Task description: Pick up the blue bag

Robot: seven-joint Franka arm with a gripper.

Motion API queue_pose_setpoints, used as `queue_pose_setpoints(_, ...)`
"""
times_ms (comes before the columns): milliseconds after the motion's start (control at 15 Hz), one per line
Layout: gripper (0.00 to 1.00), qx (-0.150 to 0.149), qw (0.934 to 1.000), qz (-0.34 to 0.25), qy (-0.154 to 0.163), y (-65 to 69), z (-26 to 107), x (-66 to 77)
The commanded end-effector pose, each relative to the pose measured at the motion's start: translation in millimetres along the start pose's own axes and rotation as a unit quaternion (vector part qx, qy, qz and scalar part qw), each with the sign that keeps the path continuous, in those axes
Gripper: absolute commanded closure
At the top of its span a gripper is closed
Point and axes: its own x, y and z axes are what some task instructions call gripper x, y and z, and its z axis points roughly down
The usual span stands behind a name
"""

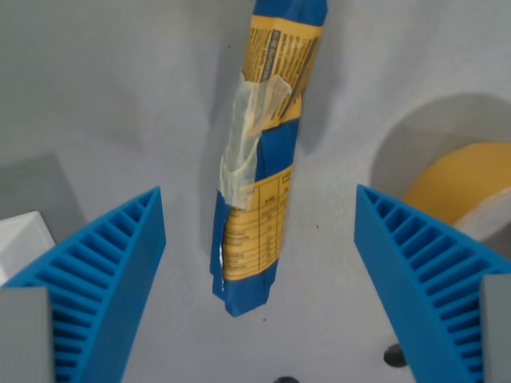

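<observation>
Though room unseen, grey surface (120, 96).

The setting looks like a robotics lab bench rather than a home. A plain grey desk (120, 96) fills the view, bare and matte, with small dark bolt holes (394, 355) near the lower edge. A wide roll of yellowish tape (467, 187) lies at the wrist view's right.
</observation>
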Motion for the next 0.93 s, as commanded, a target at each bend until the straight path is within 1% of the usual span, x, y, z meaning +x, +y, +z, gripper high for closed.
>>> queue_pose_setpoints(67, 1.0, 0.026, 0.9983, 0.007, 0.051, -2.4, 19.4, -2.6)
queue_pose_setpoints(933, 1.0, 0.026, 0.9983, 0.007, 0.051, -2.4, 19.4, -2.6)
